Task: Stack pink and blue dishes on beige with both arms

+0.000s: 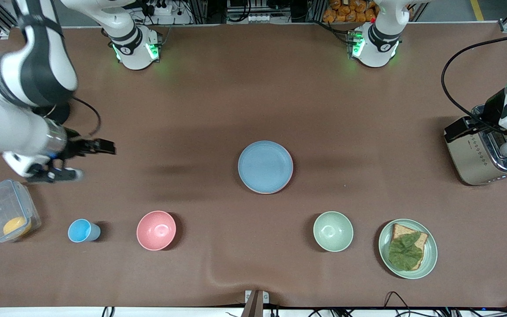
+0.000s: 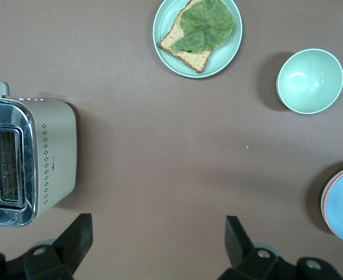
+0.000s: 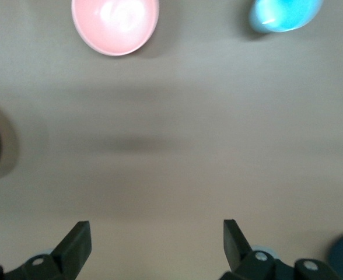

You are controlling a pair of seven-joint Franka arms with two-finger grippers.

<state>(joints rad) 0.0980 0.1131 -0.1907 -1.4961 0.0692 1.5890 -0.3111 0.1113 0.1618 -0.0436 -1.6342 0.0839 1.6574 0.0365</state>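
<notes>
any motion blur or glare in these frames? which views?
Front view: the right arm's end effector is smeared by motion blur near the clear container; green base lights glow on the table. Right wrist view: soft throughout, pink bowl and blue cup blurred. Left wrist view: sharp, with glare on the toaster top.

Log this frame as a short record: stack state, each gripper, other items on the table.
stack: blue plate on top, a pink rim showing under it; beige plate not visible
left gripper: open, empty, over bare table beside the toaster
right gripper: open, empty, above the table near the clear box
other items: blue cup, pink bowl, green bowl, green plate with bread and a leaf
</notes>
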